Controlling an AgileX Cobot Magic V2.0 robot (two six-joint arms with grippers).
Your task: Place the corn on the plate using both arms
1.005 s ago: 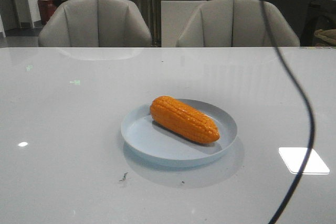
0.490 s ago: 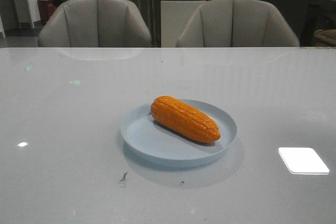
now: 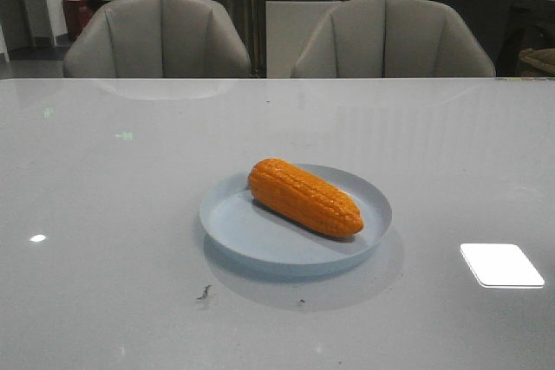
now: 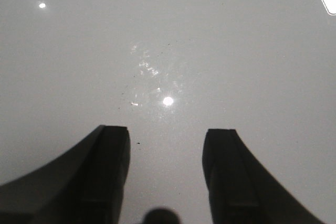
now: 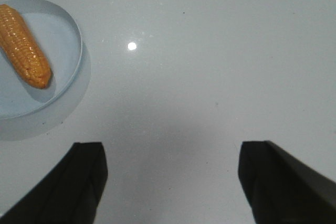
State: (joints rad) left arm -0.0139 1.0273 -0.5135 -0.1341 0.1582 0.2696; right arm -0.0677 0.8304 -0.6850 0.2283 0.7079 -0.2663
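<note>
Front view first: the corn is lying on the plate, slanted, fat end toward the back left and the tapered tip toward the right rim. The plate sits about mid-table, with two grey chairs behind the far edge. Compared with a second ago, the dark cable that looped down the right side of this view is gone; it was already out half a second ago. The corn looks like it sits in basically the same spot as before, maybe nudged a hair, and the plate hasn't budged. Neither of my arms shows up in this view.

Left wrist view: my left gripper has its jaws spread apart with nothing between them, just glossy bare tabletop with light glints and a few dark specks underneath. No corn or plate visible from here.

Right wrist view: my right gripper is wide open, wider than the left one by the look of it, and holding nothing. It hangs over bare table, well apart from the plate. From here I can see the plate's rim and the corn resting inside it, tip near the rim.
</note>
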